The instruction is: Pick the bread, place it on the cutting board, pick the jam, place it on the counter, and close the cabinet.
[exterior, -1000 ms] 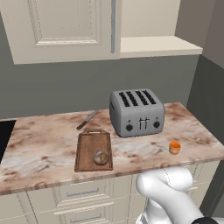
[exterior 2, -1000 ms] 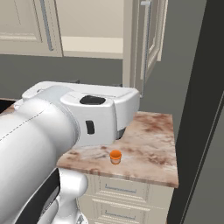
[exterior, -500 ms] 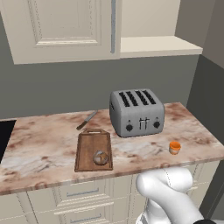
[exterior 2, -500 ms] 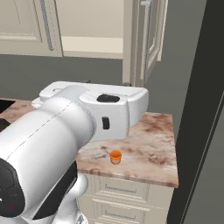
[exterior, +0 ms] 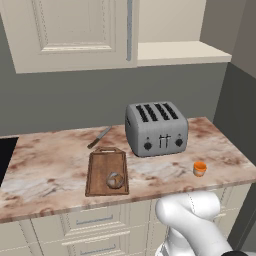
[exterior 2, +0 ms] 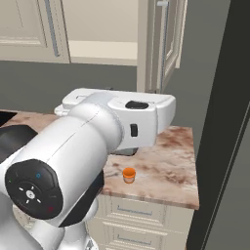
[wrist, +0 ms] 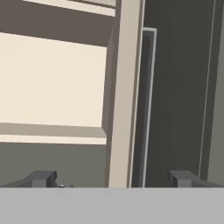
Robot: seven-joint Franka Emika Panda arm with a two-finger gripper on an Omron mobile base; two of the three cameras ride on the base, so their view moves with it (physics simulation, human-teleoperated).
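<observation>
The bread lies on the dark wooden cutting board left of the toaster. The orange jam stands on the marbled counter near its front right. The cabinet has a shut left door, while its right door stands swung out. In the hand view my gripper is open, its fingertips wide apart, facing the open door's edge and its slim metal handle, some way off. The pale shelf shows to the left.
A silver four-slot toaster stands mid-counter with a knife behind the board. Dark wall panels close off the right end. Cream drawers run below the counter. My white arm hides much of the counter in the right base view.
My arm has swung to the right and upward in the right base view. Bread, jam and toaster have stayed where they were.
</observation>
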